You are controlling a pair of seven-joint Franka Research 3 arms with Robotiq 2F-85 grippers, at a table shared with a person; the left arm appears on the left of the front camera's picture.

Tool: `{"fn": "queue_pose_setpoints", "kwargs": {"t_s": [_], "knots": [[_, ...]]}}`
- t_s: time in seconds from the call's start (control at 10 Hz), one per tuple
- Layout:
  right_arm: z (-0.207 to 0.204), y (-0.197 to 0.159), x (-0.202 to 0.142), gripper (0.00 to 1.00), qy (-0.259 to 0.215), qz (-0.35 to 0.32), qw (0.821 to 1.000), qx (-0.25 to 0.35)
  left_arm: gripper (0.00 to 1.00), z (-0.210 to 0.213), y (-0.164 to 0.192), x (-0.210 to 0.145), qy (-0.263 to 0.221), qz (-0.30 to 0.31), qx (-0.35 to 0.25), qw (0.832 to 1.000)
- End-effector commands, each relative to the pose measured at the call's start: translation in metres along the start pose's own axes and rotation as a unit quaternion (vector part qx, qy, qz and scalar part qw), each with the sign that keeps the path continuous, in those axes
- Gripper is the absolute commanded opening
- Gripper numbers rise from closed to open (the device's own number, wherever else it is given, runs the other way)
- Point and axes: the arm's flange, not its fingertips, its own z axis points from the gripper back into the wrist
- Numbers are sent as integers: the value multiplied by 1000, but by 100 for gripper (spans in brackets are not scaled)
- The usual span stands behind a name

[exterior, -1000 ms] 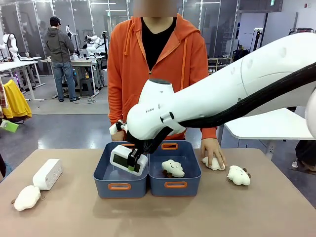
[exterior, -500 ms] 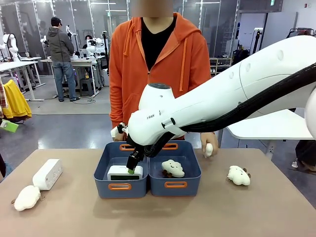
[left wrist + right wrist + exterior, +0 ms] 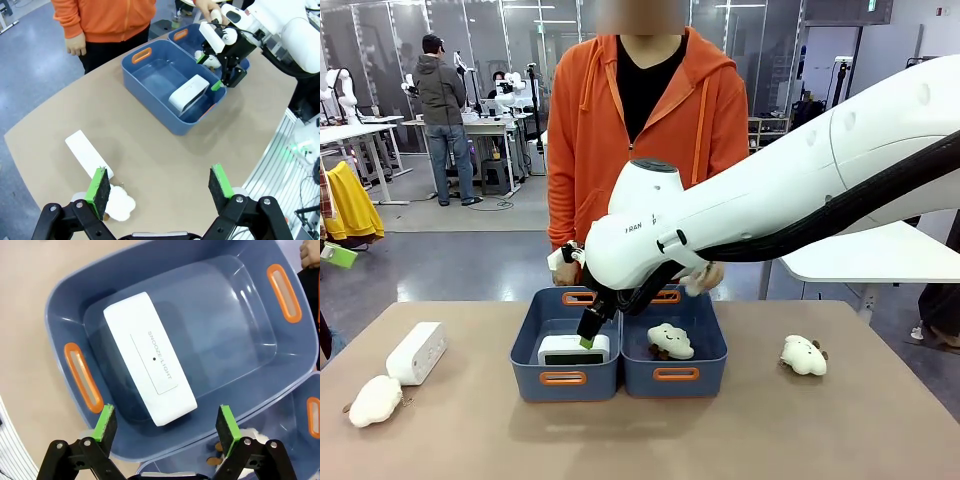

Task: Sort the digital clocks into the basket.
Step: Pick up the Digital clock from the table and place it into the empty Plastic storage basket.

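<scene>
Nearest the robot, the left gripper (image 3: 159, 187) hung over the near left part of the table (image 3: 720, 440), its jaws spread wide with nothing between them. Below it a white plush toy (image 3: 120, 202) lay just beside one digital clock (image 3: 89, 157), which rested on the tabletop well apart from the baskets.

Farther in, the second digital clock (image 3: 150, 360) lay flat inside the left blue-grey basket (image 3: 535, 380), at its near end by the orange-rimmed handle slot, its SNOOZE/LIGHT face turned up. The right gripper (image 3: 165, 424) pointed down into that basket straight over the clock, jaws fully parted and gripping nothing. In the right wrist view the clock sat slantwise between and beyond the two green pads (image 3: 105, 422), clear of both. From the front, one pad's tip stood just at the clock's upper edge; contact could not be made out.

The twin basket (image 3: 675, 375) touched the first on its right and held another plush toy (image 3: 669, 340). A third plush toy (image 3: 803, 355) lay on the table to the right.

At the far edge stood a person in an orange hoodie, one hand (image 3: 705, 278) raised with a small white plush thing in it.
</scene>
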Motion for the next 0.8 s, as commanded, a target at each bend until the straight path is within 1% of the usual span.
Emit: {"fn": "queue_pose_setpoints", "kwargs": {"t_s": [0.0,0.7], "knots": [[-5,-2,6,100,4,4,1000,-2,100,1,1,1,-5,-3,-10,1000],[-5,-4,4,100,-1,3,1000,0,100,1,1,1,-5,-3,-10,1000]]}}
